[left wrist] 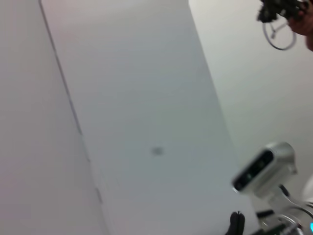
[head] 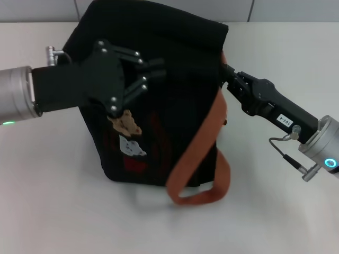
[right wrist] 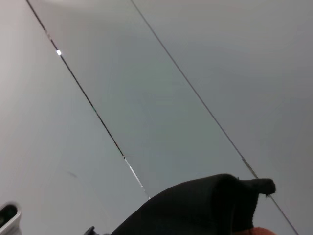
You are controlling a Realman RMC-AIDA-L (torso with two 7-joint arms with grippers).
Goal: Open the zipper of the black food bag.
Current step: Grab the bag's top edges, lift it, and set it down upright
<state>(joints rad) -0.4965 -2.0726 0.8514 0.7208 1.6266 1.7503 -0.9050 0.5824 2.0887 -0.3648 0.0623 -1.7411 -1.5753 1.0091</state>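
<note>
In the middle of the counter, the left pincer (head: pixel 151 74), nearly closed, steadies the black food bag (head: pixel 175 121); the right pincer (head: pixel 226 73) meets its rim, grip indiscernible.

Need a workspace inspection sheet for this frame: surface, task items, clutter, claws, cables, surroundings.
Surface: white table, bare where visible.
Job's things: black food bag upright mid-table, bear patches facing the camera; orange-brown strap hanging down its right side; zipper not discernible against the black fabric.
Clutter: nothing seen.
Claws: left claw nearly closed, fingers over the bag's front top; right claw at the bag's top right corner, grip indiscernible.
Cables: thin grey loop at the right wrist.
Surroundings: pale wall panels behind.
</note>
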